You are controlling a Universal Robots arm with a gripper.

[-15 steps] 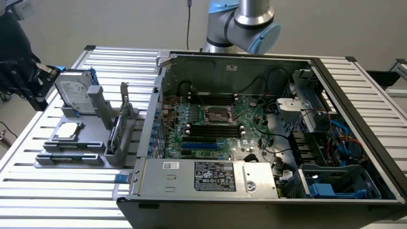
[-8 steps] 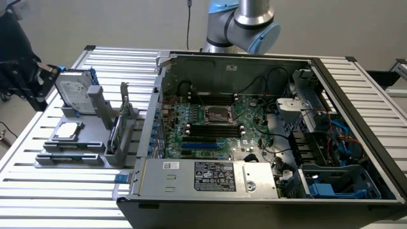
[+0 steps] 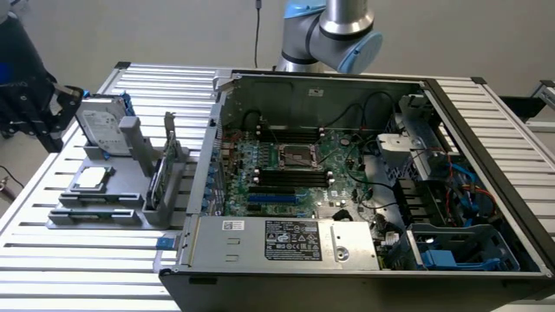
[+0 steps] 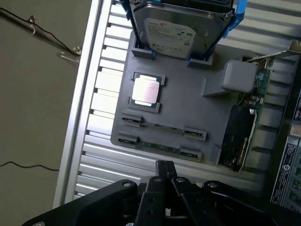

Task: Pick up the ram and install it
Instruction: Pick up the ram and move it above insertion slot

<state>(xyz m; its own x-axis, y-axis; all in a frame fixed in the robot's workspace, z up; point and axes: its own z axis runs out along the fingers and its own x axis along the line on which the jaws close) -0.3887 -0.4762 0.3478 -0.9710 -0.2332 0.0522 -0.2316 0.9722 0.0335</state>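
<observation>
One ram (image 4: 160,146) stands on edge in the slot of the grey holder (image 4: 188,108) nearest the pincer (image 4: 164,167), just ahead of its tips. The pincer's fingers are pressed together, gripping nothing. Farther beyond sit a square chip (image 4: 146,91) and a hard drive (image 4: 171,28).

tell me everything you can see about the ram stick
The ram is a long, narrow green stick, seen edge-on as a thin strip. It sits in the grey holder, in the slot row closest to the gripper, with a small grey clip at each end. A second, similar row runs beside it, and beyond that lies the square silver chip. The gripper is near the ram but not touching it.
</observation>
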